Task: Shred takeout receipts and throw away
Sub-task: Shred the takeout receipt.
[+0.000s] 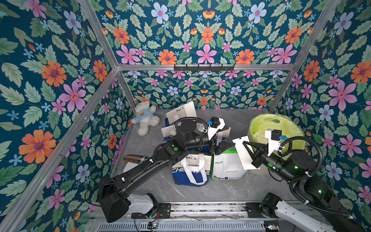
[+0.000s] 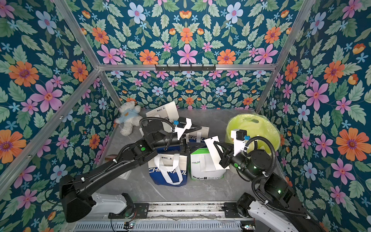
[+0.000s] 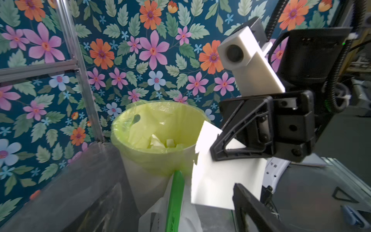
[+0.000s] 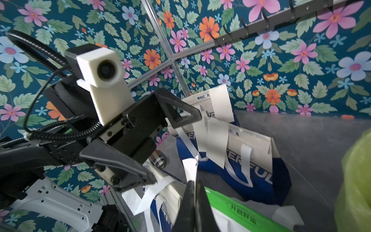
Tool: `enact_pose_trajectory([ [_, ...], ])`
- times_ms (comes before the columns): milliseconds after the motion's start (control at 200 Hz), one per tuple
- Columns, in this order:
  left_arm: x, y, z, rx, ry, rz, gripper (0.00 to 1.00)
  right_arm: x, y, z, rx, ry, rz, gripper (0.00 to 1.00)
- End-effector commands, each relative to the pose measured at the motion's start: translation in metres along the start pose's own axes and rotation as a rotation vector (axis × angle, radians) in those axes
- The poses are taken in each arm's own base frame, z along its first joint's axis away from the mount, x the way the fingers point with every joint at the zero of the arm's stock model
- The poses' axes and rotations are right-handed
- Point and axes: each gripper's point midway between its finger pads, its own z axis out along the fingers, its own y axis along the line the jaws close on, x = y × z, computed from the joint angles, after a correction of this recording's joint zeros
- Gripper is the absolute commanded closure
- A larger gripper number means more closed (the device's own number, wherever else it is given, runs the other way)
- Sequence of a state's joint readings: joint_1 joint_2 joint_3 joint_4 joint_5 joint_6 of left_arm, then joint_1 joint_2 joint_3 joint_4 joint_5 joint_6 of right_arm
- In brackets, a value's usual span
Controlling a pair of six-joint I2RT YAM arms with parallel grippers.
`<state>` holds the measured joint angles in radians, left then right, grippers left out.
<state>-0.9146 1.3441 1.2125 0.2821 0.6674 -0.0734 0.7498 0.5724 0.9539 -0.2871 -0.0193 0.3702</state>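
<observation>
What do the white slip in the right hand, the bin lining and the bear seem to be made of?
Slip: thin matte paper, probably; one edge looks torn.
Lining: thin, glossy yellow-green plastic film, wrinkled and partly see-through.
Bear: fluffy white plush, it seems, with a pale blue cloth shirt.

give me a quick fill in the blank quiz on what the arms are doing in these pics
1. The right gripper holds the white receipt with its jaws ____.
2. The left gripper, holding nothing, is ____.
3. The teddy bear in the back corner wears a light ____ top.
Missing words: shut; open; blue.
</observation>
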Motion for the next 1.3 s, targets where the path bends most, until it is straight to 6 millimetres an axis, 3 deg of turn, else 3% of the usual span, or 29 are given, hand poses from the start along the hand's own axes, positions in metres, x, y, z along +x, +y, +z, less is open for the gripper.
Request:
enact_pose_trajectory([
  [0, -0.035, -0.015, 0.002, 0.099, -0.137, -0.034, 0.14, -0.040, 0.028, -0.005, -0.134, -0.173, -0.022, 1.00],
  [290, -0.043, -0.028, 0.006, 0.206, -0.214, -0.112, 0.36, -0.047, 0.032, -0.004, -0.149, -0.201, -0.050, 1.00],
  [490, -0.048, -0.036, -0.002, 0.229, -0.262, -0.115, 0.42, -0.046, 0.031, -0.002, -0.141, -0.192, -0.055, 1.00],
  [1050, -0.056, -0.027, 0.000, 0.190, -0.292, -0.121, 0.69, -0.036, 0.029, 0.008, -0.130, -0.129, -0.052, 1.00],
  [1295, -0.058, -0.028, -0.002, 0.185, -0.312, -0.118, 0.75, -0.034, 0.027, 0.008, -0.121, -0.122, -0.051, 1.00],
])
